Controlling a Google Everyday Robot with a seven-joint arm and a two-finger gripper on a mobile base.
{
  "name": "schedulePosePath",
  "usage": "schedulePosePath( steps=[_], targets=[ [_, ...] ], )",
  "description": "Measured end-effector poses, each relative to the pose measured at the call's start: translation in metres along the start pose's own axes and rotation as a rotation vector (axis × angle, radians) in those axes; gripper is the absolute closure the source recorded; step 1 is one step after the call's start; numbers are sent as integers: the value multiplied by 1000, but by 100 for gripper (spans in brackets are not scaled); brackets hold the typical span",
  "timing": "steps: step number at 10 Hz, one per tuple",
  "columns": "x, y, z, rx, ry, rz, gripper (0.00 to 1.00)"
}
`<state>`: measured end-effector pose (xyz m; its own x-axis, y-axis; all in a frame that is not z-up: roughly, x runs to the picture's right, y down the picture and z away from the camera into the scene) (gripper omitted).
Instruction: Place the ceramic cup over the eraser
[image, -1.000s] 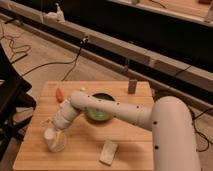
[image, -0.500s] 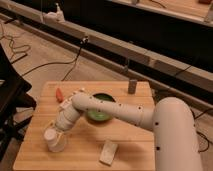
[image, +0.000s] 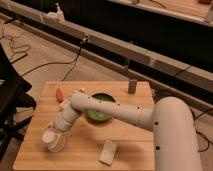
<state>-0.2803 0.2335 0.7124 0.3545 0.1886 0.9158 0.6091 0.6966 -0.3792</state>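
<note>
The ceramic cup (image: 51, 139) is small and white and stands near the front left corner of the wooden table (image: 135, 145). My gripper (image: 56, 136) is right at the cup, reaching down onto it from the arm, which stretches across the table from the right. The gripper partly hides the cup. The eraser (image: 132, 86), a small dark grey upright block, stands at the table's far edge right of centre, far from the cup and the gripper.
A green bowl (image: 100, 107) sits mid-table, partly behind the arm. A flat white speckled block (image: 109, 151) lies at the front centre. A red-orange object (image: 59, 94) and a white tube (image: 65, 104) lie at the back left. Cables run over the floor on the left.
The gripper has shifted slightly down and toward the table's front at the cup. The cup, the eraser and the other objects have stayed in place.
</note>
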Motion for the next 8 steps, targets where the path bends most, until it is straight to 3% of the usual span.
schedulePosePath(
  steps=[2, 5, 8],
  targets=[
    [-19, -15, -18, 13, 6, -33, 100],
    [-35, -38, -58, 16, 56, -43, 100],
    [-42, -80, -137, 114, 51, 10, 100]
  ],
)
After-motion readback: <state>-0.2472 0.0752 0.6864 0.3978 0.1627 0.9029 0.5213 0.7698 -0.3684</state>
